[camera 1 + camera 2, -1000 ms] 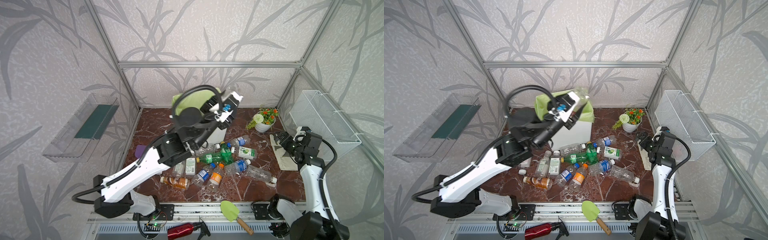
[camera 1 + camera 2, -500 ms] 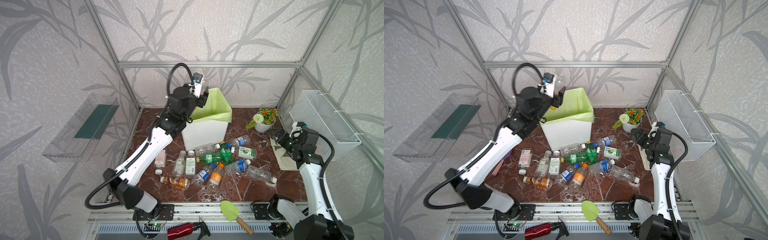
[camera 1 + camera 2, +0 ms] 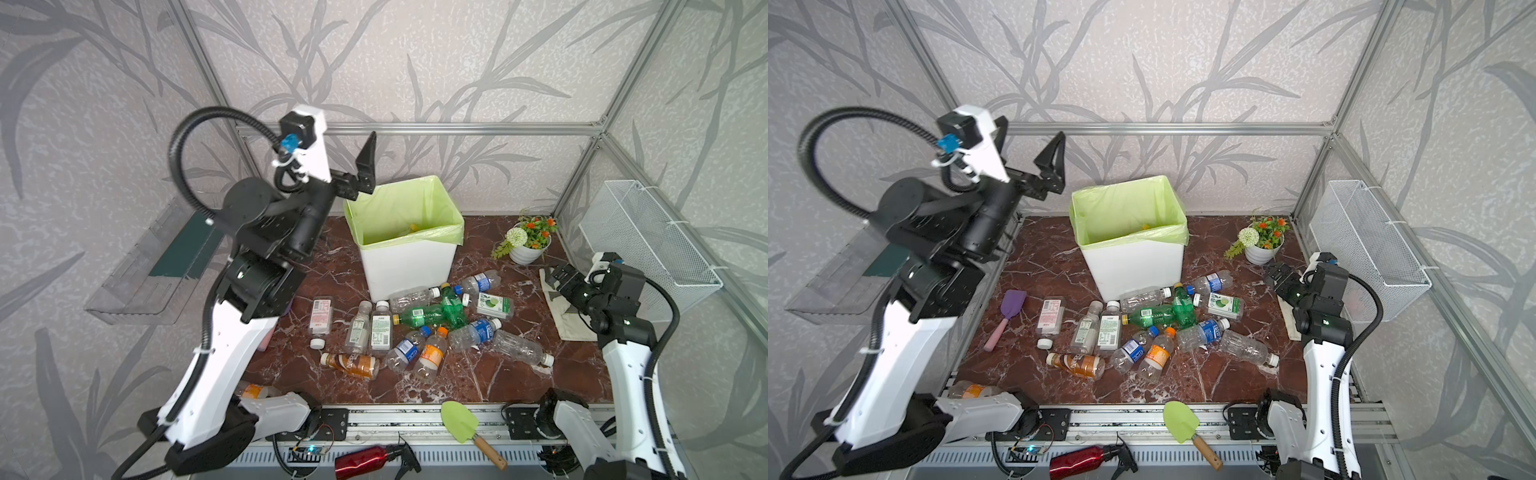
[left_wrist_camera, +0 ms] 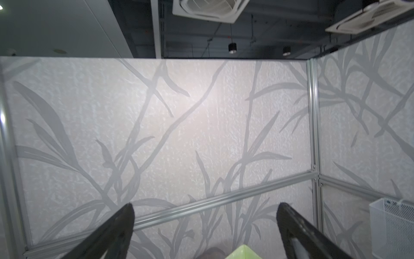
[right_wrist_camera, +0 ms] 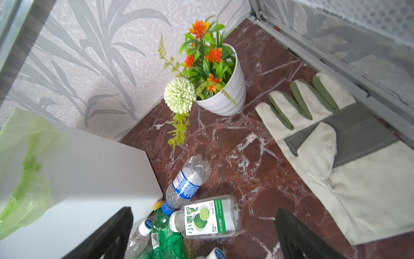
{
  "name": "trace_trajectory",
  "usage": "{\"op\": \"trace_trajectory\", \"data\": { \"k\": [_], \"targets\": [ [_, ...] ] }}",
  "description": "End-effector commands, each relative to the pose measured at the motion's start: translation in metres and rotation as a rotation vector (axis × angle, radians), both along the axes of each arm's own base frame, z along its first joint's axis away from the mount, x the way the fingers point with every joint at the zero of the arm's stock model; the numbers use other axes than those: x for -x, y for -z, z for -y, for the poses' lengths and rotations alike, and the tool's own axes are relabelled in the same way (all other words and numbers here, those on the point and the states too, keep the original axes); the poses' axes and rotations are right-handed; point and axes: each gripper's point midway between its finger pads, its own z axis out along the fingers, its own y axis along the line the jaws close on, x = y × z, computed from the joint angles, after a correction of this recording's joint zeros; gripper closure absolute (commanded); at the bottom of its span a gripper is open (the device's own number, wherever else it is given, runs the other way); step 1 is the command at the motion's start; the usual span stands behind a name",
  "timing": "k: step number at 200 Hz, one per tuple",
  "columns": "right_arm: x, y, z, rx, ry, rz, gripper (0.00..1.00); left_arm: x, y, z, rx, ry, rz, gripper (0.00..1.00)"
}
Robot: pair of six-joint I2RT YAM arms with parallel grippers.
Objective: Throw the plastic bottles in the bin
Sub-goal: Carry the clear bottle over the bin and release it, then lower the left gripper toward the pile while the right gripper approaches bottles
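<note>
Several plastic bottles [image 3: 415,328] lie in a heap on the brown marble floor in front of the bin [image 3: 407,266], a white box lined with a light-green bag. Something yellowish shows deep inside it. My left gripper [image 3: 1027,145] is raised high beside the bin's left rear corner, pointing up at the back wall, open and empty [image 4: 205,208]. My right gripper [image 3: 559,276] hovers open at the right, over a glove. Through its spread fingers I see a lime-labelled bottle [image 5: 208,218], a blue-labelled bottle [image 5: 188,181] and a green bottle [image 5: 163,233] below.
A white flower pot [image 3: 530,245] stands at the back right, with a work glove [image 5: 336,157] and a wire-mesh basket [image 3: 648,237] nearby. A purple spatula [image 3: 1009,307] lies at the left. A green trowel [image 3: 461,419] and a red spray bottle [image 3: 365,465] rest on the front rail.
My left gripper held a clear bottle above the bin, swung to the bin's left rear corner and opened; the bottle is gone from it. The right arm barely shifted.
</note>
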Motion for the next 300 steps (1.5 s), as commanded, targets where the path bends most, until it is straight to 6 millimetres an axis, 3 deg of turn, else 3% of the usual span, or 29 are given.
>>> {"op": "trace_trajectory", "data": {
  "k": [1, 31, 50, 84, 119, 150, 163, 191, 226, 300],
  "targets": [
    [0.025, 0.024, -0.008, -0.111, 0.07, -0.126, 0.01, -0.051, 0.074, 0.012, -0.057, -0.104, -0.15, 0.01],
    [0.048, 0.04, -0.02, -0.103, 0.071, -0.252, 0.01, -0.044, 0.111, -0.014, -0.022, -0.169, -0.206, 0.01],
    [0.055, 0.055, -0.026, -0.121, 0.071, -0.299, 0.01, -0.045, 0.136, -0.047, 0.047, -0.249, -0.279, 0.01],
    [0.063, 0.082, -0.042, -0.139, 0.057, -0.36, 0.01, -0.045, 0.201, -0.084, 0.101, -0.336, -0.418, 0.01],
    [0.044, 0.1, -0.06, -0.106, -0.02, -0.389, 0.01, -0.038, 0.267, -0.125, 0.196, -0.483, -0.549, 0.01],
    [0.025, 0.108, -0.079, -0.061, -0.099, -0.438, 0.01, -0.022, 0.304, -0.155, 0.247, -0.595, -0.642, 0.01],
    [0.017, 0.108, -0.08, -0.064, -0.102, -0.43, 0.01, -0.014, 0.324, -0.161, 0.254, -0.628, -0.698, 0.01],
    [0.003, 0.101, -0.078, -0.059, -0.088, -0.38, 0.01, -0.001, 0.387, -0.163, 0.26, -0.687, -0.929, 0.03],
    [-0.001, 0.092, -0.067, 0.005, -0.062, -0.345, 0.01, 0.016, 0.453, -0.168, 0.306, -0.774, -1.093, 0.05],
    [-0.003, 0.087, -0.063, 0.053, -0.081, -0.3, 0.01, 0.007, 0.535, -0.173, 0.287, -0.833, -1.326, 0.04]
  ]
}}
